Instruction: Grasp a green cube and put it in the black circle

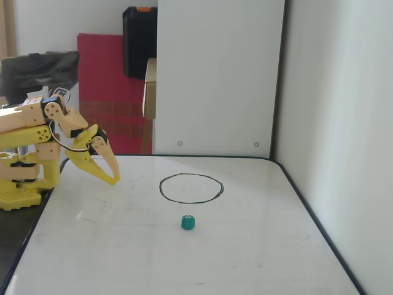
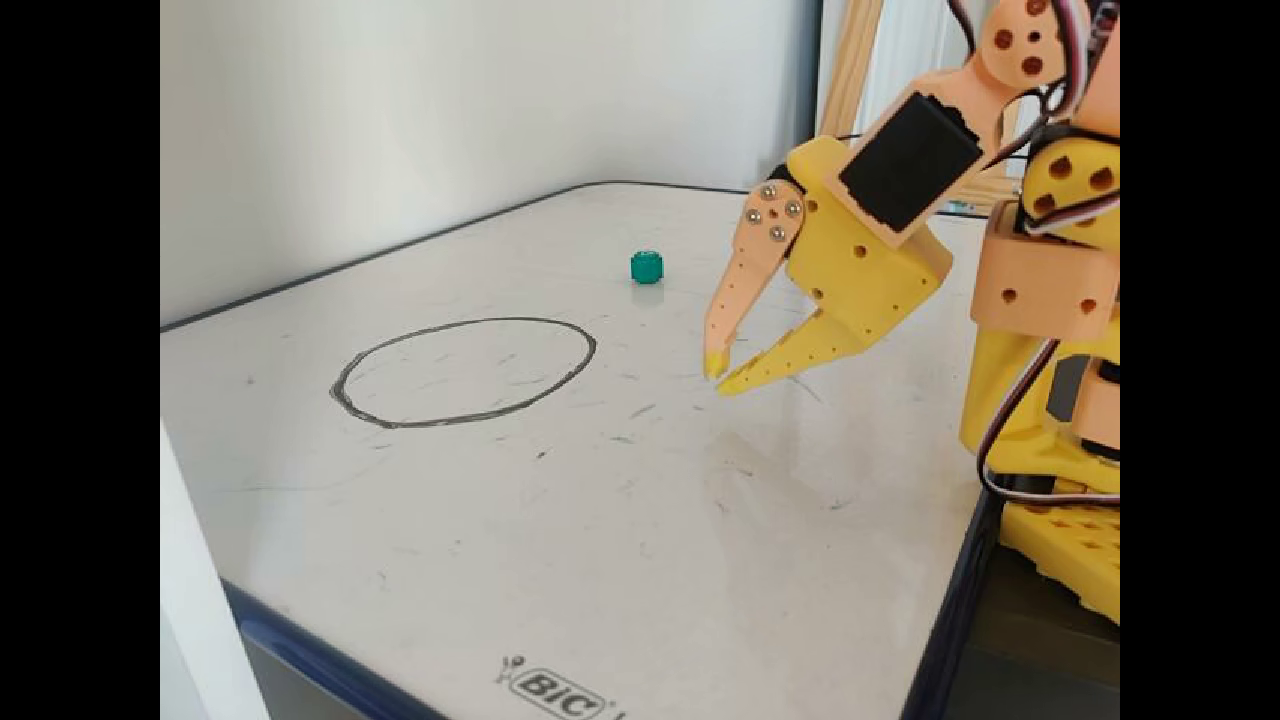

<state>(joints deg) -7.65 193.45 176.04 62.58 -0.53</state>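
The green cube [image 1: 188,222] [image 2: 647,267] is small and teal, resting on the whiteboard outside the black circle [image 1: 191,187] [image 2: 463,371], a thin hand-drawn oval with nothing inside it. In a fixed view the cube lies just in front of the ring. My yellow gripper [image 1: 114,180] [image 2: 719,379] hovers low over the board at the arm's side, well apart from both cube and ring. Its fingertips nearly meet, with nothing between them.
The whiteboard [image 1: 184,258] [image 2: 600,560] has a dark rim, and a white wall runs along one side. The arm's yellow base [image 1: 21,184] [image 2: 1060,420] stands at the board's edge. A white panel [image 1: 218,74], a red board and a black case stand behind.
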